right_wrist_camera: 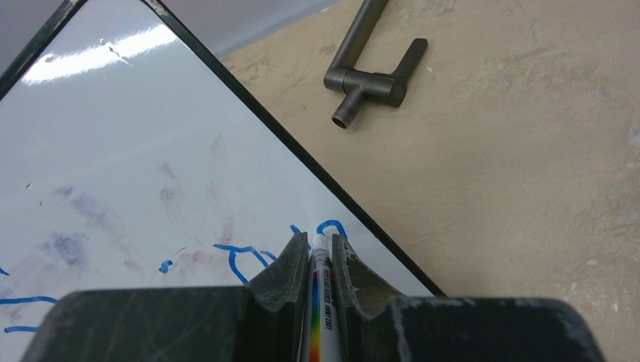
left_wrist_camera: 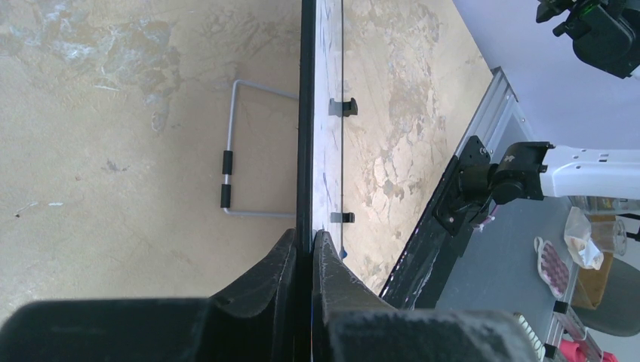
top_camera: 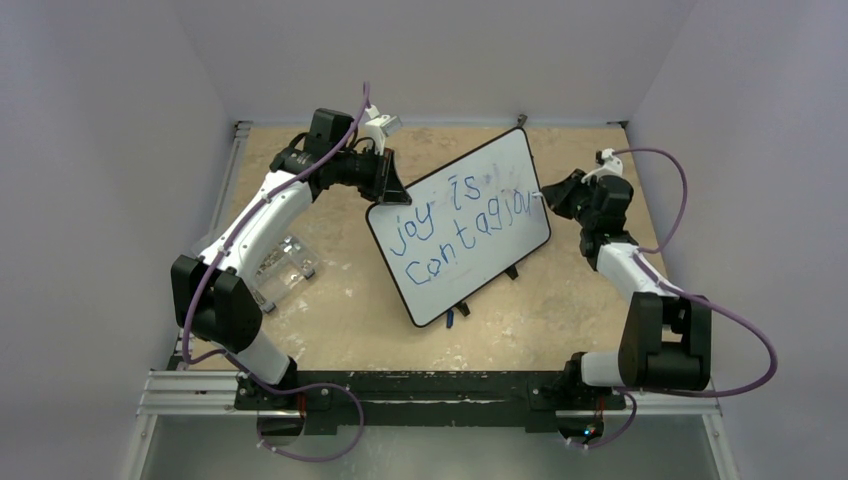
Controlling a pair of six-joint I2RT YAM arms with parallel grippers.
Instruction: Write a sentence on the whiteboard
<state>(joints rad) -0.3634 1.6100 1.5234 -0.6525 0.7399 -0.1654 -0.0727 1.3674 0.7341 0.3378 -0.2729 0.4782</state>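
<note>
One whiteboard [top_camera: 440, 295], propped at a tilt at the middle of the bench [top_camera: 340, 320], is marked with the sentence [top_camera: 455, 225] in blue over two lines. Its far-left edge is clamped by the left pincer [left_wrist_camera: 311, 249]. A marker [right_wrist_camera: 321, 302] is gripped by the right pincer [right_wrist_camera: 321, 249], tip by the board's right edge.

Whiteboard [top_camera: 460, 232] on table [top_camera: 350, 320] ctr, box [top_camera: 285, 268] to L
</note>
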